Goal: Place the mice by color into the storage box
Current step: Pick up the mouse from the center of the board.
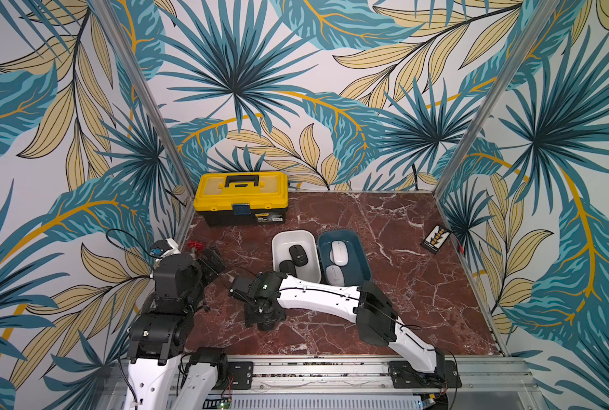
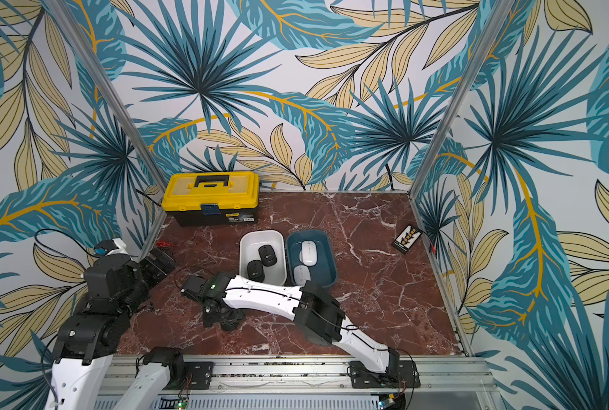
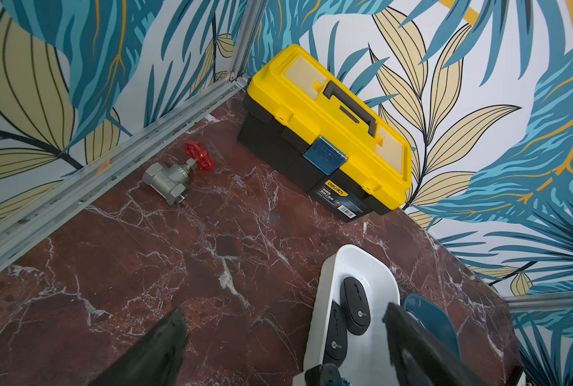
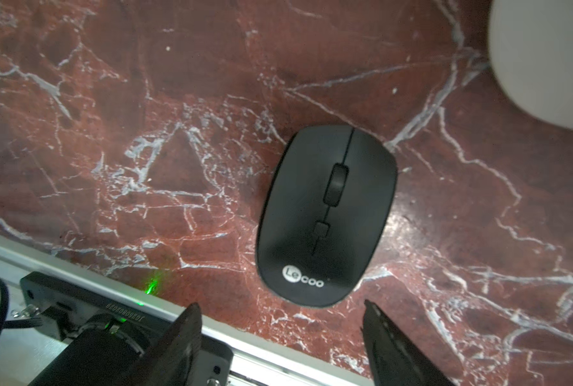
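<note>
Altogether three black mice [image 1: 298, 255], two white mice [image 1: 338, 252], two bins [image 1: 284, 240], one toolbox [image 1: 240, 193]

Arm folded, left claw [image 3: 285, 312] spread wide — right claw [image 4: 281, 305] parted, pointing downward.

Surfaces as I see them: mostly plastic on polished stone.
Tabletop [image 4: 111, 100] red marble-look, glossy; black mouse [image 4: 325, 217] matt plastic; white bin [image 3: 372, 267] smooth plastic; toolbox [image 3: 295, 97] shiny yellow plastic; valve [image 3: 166, 178] dull grey metal.
</note>
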Robot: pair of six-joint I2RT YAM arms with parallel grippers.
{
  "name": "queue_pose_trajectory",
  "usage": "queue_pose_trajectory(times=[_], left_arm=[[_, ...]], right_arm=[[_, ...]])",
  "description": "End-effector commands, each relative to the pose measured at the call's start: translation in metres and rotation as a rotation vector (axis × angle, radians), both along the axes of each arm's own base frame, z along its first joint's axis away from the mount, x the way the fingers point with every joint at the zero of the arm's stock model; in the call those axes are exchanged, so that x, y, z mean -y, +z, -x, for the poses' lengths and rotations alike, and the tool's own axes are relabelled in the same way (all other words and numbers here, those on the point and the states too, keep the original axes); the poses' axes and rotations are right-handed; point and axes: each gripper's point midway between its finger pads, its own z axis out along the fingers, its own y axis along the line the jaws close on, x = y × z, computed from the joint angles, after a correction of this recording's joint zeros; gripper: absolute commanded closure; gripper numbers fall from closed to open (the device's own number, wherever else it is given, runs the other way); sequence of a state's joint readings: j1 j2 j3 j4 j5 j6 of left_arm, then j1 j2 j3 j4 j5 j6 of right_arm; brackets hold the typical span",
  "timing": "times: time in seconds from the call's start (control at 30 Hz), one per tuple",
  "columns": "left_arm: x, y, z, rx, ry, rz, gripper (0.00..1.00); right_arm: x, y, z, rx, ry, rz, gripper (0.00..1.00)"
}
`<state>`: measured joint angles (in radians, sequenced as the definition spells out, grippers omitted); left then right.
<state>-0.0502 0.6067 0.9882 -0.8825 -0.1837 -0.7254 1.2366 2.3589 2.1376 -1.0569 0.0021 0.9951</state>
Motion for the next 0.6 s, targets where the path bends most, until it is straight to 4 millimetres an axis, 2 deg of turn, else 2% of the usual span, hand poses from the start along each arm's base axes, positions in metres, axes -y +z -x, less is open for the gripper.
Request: queue_pose_trajectory(times=[0.0, 0.57], left_arm=[[-0.004, 0.013, 0.005, 0.039, 0.024, 0.004, 0.05], [-0.002, 0.007, 0.003, 0.041, 0.010, 0.011, 0.05]], right_arm=[[0.015, -0.008, -0.008, 0.027, -0.021, 0.067, 0.24], [0.019, -0.041, -0.020, -0.011, -0.029, 0.102, 0.24]])
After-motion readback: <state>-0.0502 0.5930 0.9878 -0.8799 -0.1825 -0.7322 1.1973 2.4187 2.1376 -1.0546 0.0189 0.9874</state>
